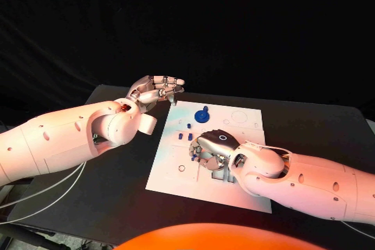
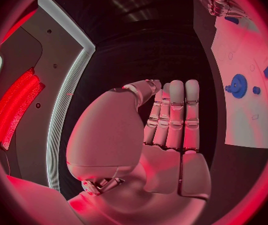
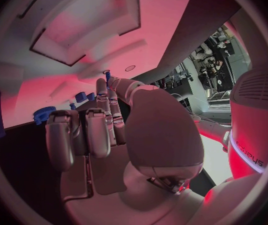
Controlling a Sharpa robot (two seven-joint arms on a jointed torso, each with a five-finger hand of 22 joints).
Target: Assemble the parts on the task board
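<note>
The flat white task board [image 1: 234,190] lies in the middle of the black surface [image 1: 117,201]. A round blue toothed gear part [image 1: 201,116] sits near the board's far edge, small blue pegs [image 1: 185,135] just nearer. The right hand [image 1: 209,151] hovers low over the board's centre, fingers partly curled, grasping a small blue peg. The left hand [image 1: 155,90] is raised just off the board's far-left corner, fingers straight together, empty.

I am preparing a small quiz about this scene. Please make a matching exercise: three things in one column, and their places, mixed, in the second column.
Things:
1. left hand
2. right hand
3. blue gear

Places:
a. lying on the task board, near its far edge
b. above the middle of the board
c. off the board, above the black table by the board's far left corner

Pairs: 1-c, 2-b, 3-a
</note>
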